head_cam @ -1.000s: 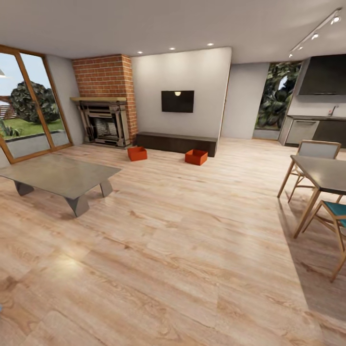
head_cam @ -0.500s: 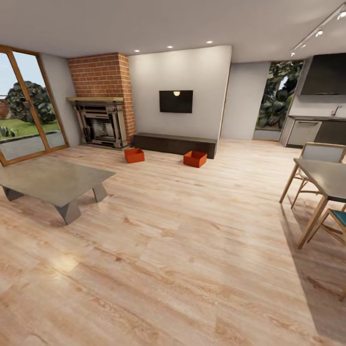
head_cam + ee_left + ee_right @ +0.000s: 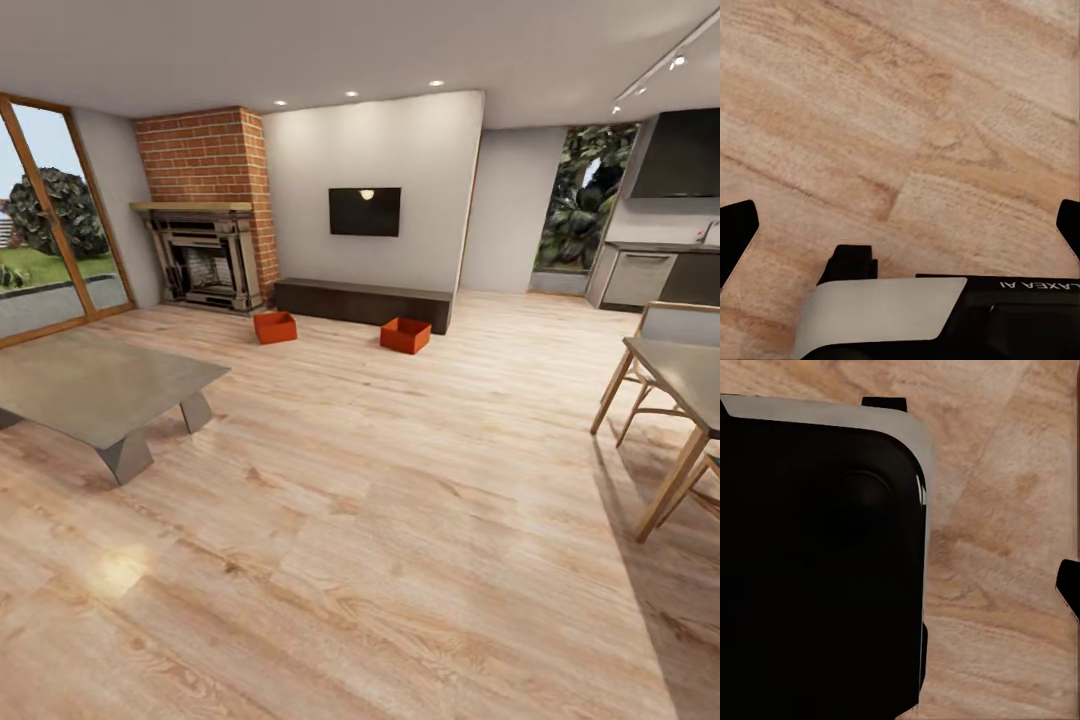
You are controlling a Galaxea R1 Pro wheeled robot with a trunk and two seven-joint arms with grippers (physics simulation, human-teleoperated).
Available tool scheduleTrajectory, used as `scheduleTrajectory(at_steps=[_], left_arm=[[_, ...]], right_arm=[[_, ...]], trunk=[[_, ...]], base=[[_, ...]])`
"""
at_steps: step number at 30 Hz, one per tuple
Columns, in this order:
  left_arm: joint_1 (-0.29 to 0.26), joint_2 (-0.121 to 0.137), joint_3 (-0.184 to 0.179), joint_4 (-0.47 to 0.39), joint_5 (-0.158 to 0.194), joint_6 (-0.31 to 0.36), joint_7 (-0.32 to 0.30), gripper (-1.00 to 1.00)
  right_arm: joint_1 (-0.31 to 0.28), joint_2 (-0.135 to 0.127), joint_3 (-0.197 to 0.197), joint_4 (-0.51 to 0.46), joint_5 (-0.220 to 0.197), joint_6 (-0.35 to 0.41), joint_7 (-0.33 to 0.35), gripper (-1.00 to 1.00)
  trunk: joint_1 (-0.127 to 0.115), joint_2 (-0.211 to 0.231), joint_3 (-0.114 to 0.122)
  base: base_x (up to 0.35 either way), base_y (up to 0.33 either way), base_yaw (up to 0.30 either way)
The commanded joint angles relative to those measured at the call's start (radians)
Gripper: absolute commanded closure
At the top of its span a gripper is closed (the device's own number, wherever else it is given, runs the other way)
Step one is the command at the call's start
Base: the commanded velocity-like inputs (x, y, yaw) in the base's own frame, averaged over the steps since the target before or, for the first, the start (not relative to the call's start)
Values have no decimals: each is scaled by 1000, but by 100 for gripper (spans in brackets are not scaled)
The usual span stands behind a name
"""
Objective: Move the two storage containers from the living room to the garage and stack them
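- Both bins are sitting on the wood floor [image 3: 400, 520] of the living room, in front of the long dark cabinet [image 3: 362, 301]: the left bin [image 3: 274, 327] is lying nearer the brick fireplace [image 3: 205, 205], the right bin [image 3: 405, 335] near the cabinet's other end, under and a little right of the wall TV [image 3: 365, 211]. The two are well apart from each other.
- Neither bin is being held or touched (the head view is looking at them from far across the room), so I judge the task as barely begun: no pickup, no carrying, no stacking done yet.
- The left tool [image 3: 900, 225] is hanging over bare planks; its dark fingertips [image 3: 736, 232] are showing at opposite edges of the left wrist view, so it is standing wide and holding nothing.
- The right tool is harder to read: one dark fingertip [image 3: 1069, 587] is peeking in at the edge of the right wrist view while a black body [image 3: 817, 562] is blocking the rest, so I cannot tell its spread.
- What is remaining, as I judge it: reaching the bins past the low grey surface [image 3: 95, 385], lifting them, finding the garage, setting one down and stacking the other.
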Motion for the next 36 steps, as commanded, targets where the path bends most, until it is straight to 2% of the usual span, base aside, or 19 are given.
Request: scheduleTrajectory(at_steps=[1, 36], left_arm=[[-1, 0, -9, 1, 9, -4, 4, -100], [-1, -2, -9, 1, 8, -17, 4, -100]], right_arm=[[0, 0, 1, 0, 1, 0, 0, -100], [0, 0, 1, 0, 1, 0, 0, -100]], trunk=[[1, 0, -1], [1, 0, -1]], base=[[344, -3, 0], [344, 0, 0]])
